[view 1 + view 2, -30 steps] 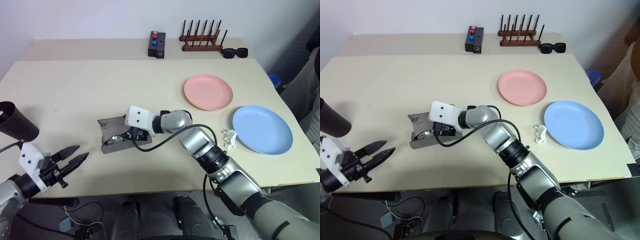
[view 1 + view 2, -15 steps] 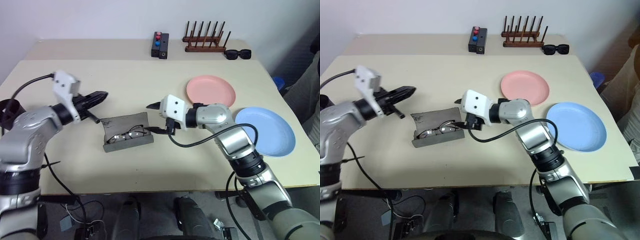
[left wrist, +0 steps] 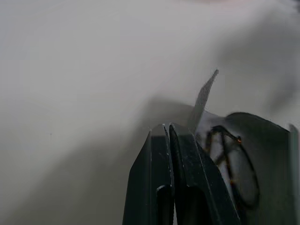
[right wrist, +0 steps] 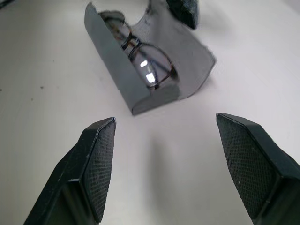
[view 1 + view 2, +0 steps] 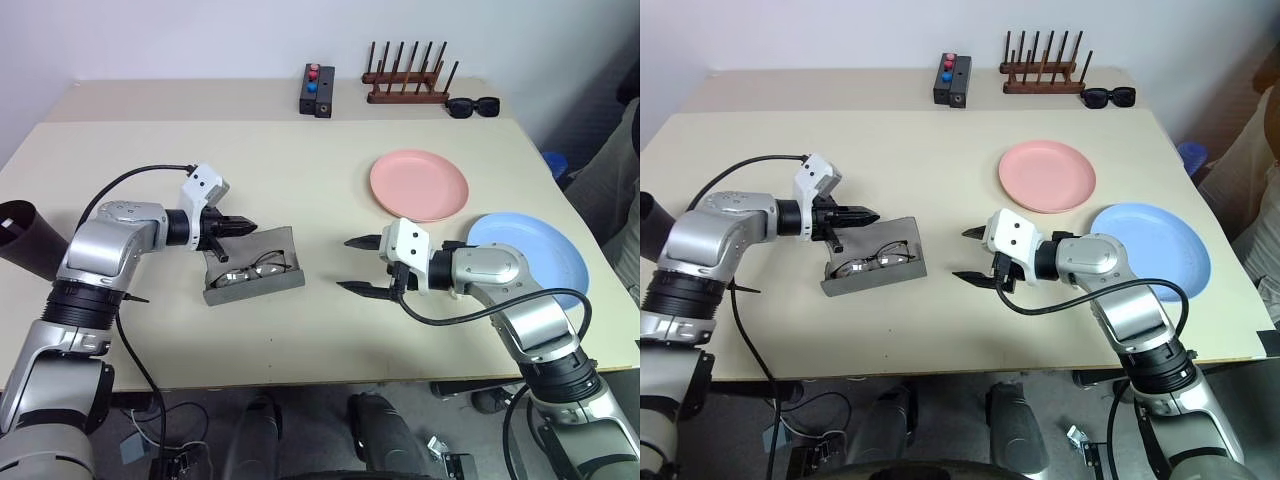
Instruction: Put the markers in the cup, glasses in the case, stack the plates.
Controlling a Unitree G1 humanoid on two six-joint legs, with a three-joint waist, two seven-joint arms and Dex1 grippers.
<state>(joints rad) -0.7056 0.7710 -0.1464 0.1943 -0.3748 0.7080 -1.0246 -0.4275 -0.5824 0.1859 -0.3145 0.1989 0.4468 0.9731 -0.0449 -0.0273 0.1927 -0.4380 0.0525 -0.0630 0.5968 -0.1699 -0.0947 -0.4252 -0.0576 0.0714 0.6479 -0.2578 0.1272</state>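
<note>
The grey case [image 5: 256,288] lies open in the middle of the table, with the glasses [image 5: 252,270] inside it and its flap [image 5: 268,243] raised behind them. My left gripper [image 5: 249,226] is shut and empty, its tips at the flap's upper edge; whether they touch it I cannot tell. My right gripper [image 5: 358,265] stands open and empty a little to the right of the case, pointing at it. The right wrist view shows the glasses [image 4: 146,63] in the case [image 4: 110,63]. The pink plate [image 5: 418,185] and the blue plate [image 5: 535,265] lie apart at the right. The cup [image 5: 25,238] stands at the far left. The markers are out of view.
At the back edge stand a small black box with red and blue buttons [image 5: 319,89], a wooden peg rack [image 5: 408,88] and black sunglasses [image 5: 470,105]. A person's clothing shows at the right edge [image 5: 1262,150]. My right forearm crosses the blue plate's near side.
My left arm swung in from the front left to the case's flap and its gripper shut. My right gripper drew back to the right from the case, leaving the glasses inside.
</note>
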